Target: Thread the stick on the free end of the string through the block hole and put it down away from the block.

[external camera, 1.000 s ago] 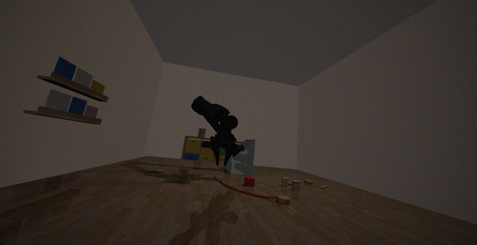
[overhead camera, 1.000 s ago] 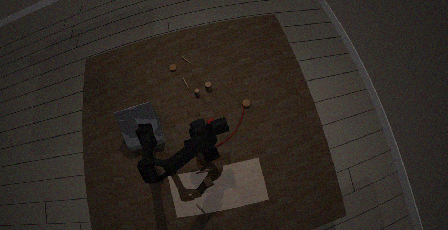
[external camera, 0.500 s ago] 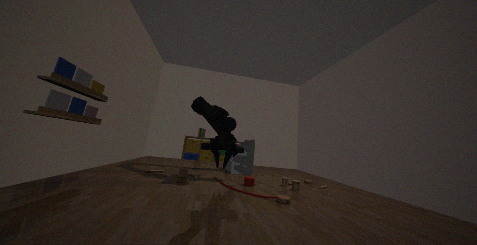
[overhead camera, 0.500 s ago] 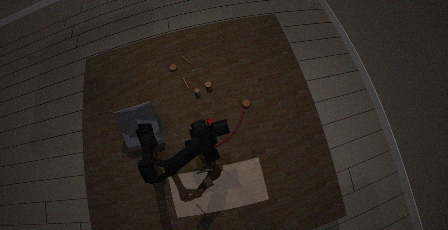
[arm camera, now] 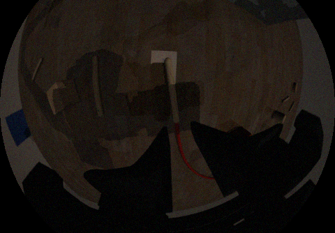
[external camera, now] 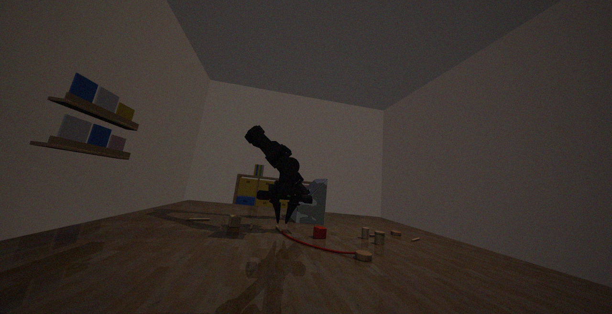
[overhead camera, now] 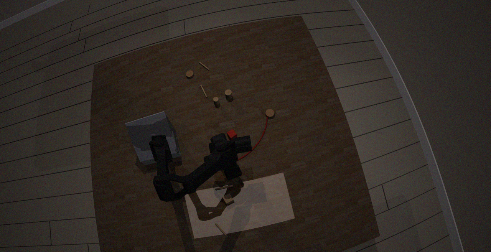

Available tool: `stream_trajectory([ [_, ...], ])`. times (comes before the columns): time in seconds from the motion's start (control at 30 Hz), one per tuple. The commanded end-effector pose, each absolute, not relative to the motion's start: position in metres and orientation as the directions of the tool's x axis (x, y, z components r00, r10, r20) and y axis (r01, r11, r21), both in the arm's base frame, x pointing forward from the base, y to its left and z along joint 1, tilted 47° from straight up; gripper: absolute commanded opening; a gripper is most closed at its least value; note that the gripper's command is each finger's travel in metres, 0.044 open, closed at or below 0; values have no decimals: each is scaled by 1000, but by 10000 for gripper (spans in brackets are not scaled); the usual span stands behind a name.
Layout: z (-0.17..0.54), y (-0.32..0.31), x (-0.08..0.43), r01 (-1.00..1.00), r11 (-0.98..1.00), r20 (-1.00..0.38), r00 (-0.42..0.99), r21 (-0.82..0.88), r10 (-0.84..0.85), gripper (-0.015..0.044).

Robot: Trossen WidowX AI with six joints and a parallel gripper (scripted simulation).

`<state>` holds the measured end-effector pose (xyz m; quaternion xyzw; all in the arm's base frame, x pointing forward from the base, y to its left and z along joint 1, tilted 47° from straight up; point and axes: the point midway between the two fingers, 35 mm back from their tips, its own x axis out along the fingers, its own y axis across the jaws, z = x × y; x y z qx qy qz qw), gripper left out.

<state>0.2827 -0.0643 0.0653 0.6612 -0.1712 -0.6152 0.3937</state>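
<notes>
The stick on the string (external camera: 278,228) (arm camera: 171,90) lies on the table under my gripper, hidden by the arm in the top view. The red string (overhead camera: 264,133) (external camera: 315,246) (arm camera: 199,174) curves from it to the round wooden button (overhead camera: 269,113) (external camera: 363,255). My gripper (external camera: 281,222) (arm camera: 179,128) points down, narrowly open; its fingertips stand just above the table. In the wrist view, the joint of stick and string shows between them. The block (overhead camera: 228,199) (external camera: 234,221) (arm camera: 51,95) stands on the table to one side; I cannot make out its hole.
A loose stick (overhead camera: 224,187) (external camera: 251,226) (arm camera: 97,86) lies between block and gripper, another (overhead camera: 220,229) (external camera: 199,219) beyond the block. A red cube (overhead camera: 231,133) (external camera: 319,232) stands near the arm. Two cylinders, a disc (overhead camera: 189,74) and two sticks lie farther off. A grey box (overhead camera: 147,123) carries the arm.
</notes>
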Motion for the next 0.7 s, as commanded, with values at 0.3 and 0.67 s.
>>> stream_trajectory([
  [0.3, 50, -79, 284, 268, -629, -679, 180, 730, -712, 122],
  [0.67, 48, -83, 285, 261, -627, -675, 182, 734, -715, 70],
])
